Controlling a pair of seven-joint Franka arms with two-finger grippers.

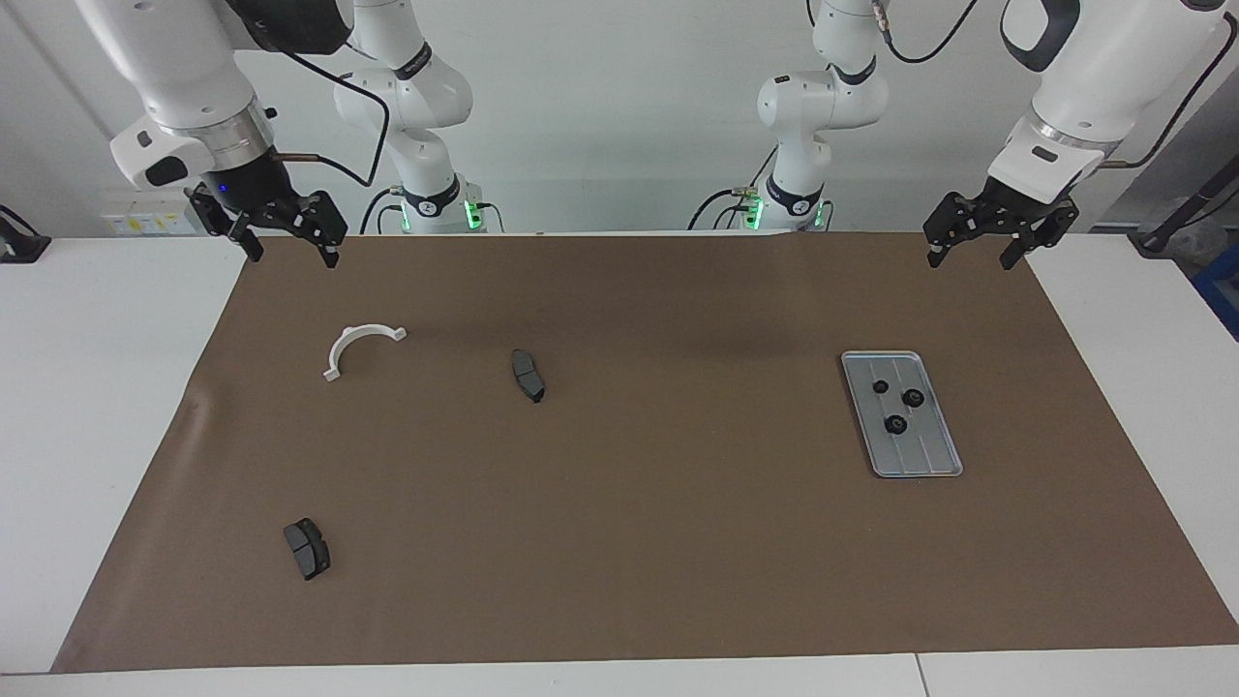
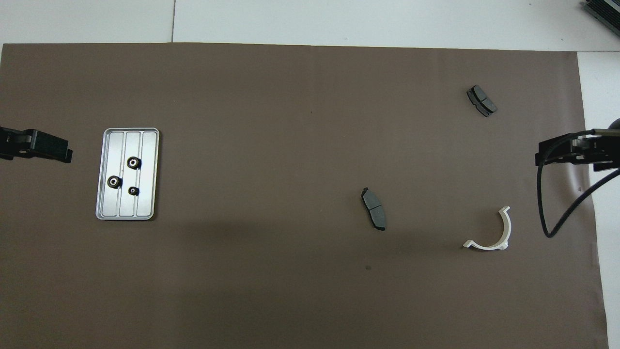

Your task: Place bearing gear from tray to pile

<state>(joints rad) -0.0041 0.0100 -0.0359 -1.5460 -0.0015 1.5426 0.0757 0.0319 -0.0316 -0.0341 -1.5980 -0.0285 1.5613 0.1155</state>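
Your ridged silver metal tray (image 1: 902,414) holds three small black round gears (image 1: 897,424) at the left arm's end of the brown-covered tabletop (image 1: 678,542). A white half-ring bracket (image 1: 360,348) and two dark grey brake pads (image 1: 528,375) lie scattered toward the right arm's end. Left tool (image 1: 971,259) and right tool (image 1: 293,257) both hang raised over the mat's short ends, fingers apart, holding nothing.

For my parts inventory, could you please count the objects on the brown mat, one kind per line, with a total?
Black gears on the tray: 3
Silver-grey tray: 1
Dark grey brake pads: 2
White half-ring bracket: 1
Total: 7
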